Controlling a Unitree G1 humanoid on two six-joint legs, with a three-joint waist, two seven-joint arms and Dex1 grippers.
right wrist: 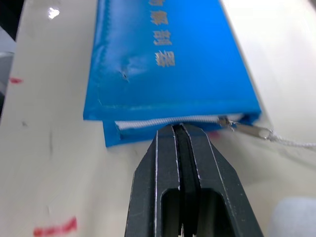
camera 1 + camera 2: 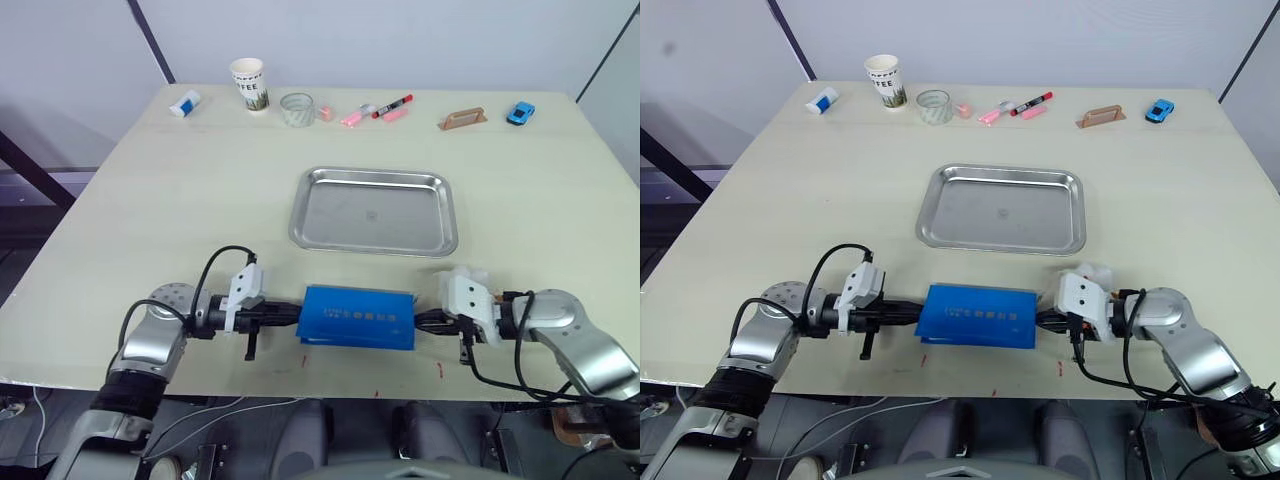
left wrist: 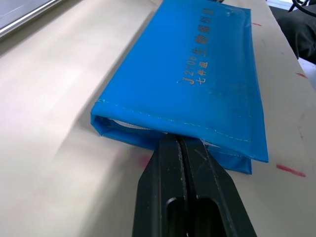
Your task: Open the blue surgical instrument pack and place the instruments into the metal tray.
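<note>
The blue surgical instrument pack point(image 2: 357, 316) lies closed and flat near the table's front edge, white lettering up. My left gripper point(image 2: 292, 322) is shut at its left end, the fingertips point(image 3: 170, 143) pinching the seamed edge. On the opposite end my right gripper point(image 2: 420, 321) is shut too, with its fingertips point(image 1: 190, 132) at the white zipper line. The zipper pull point(image 1: 252, 129) with its white string lies just beside them. The metal tray point(image 2: 375, 178) sits bare behind the pack, mid-table. The instruments are hidden inside the pack.
Along the far edge stand a paper cup point(image 2: 249, 84), a clear tape roll point(image 2: 297, 109), pink and red markers point(image 2: 380, 110), a tan holder point(image 2: 462, 119), a blue toy car point(image 2: 520, 112) and a small white-blue item point(image 2: 185, 103). Red marks dot the table front.
</note>
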